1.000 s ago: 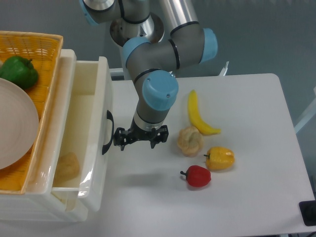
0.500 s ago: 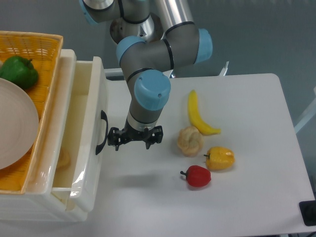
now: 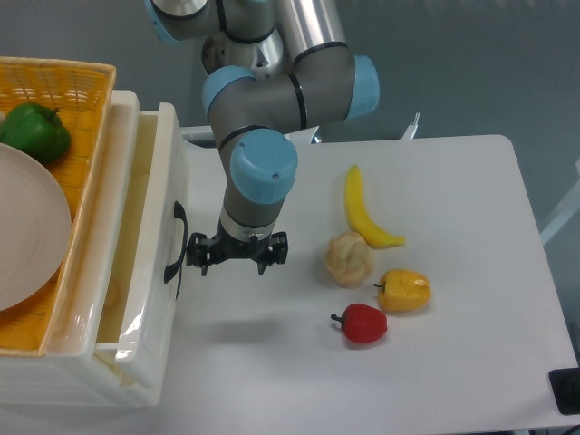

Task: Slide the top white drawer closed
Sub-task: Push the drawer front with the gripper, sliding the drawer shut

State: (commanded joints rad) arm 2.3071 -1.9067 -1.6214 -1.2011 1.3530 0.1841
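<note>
White plastic dominates the left edge of the counter (image 3: 471,362), where the top white drawer (image 3: 161,272) stands partly pulled out from its cabinet, its glossy front panel facing the arm and a narrow strip of cream interior showing behind it. A black curved handle (image 3: 172,243) sits on that front. The end effector (image 3: 237,253) of the grey-and-blue robot arm (image 3: 272,109) hangs just beside the handle, its left tip at or very near the handle; whether the two touch cannot be told from this angle. Its black fingers (image 3: 201,256) are spread apart and grip nothing.

An orange woven basket (image 3: 72,91) rests on top of the cabinet at the far left corner, holding a green pepper (image 3: 34,131) and a pale round plate (image 3: 27,236). Below the drawer, part of a lower white drawer front (image 3: 91,390) shows at the near left corner.

Toward the middle of the counter, well apart from the drawer, lie a yellow banana (image 3: 362,213), a beige bread roll (image 3: 349,258) just below it, a yellow pepper (image 3: 404,290) beside the roll, and a red pepper (image 3: 362,323) nearest the front edge. A small black object (image 3: 566,391) sits cut off at the near right corner.
</note>
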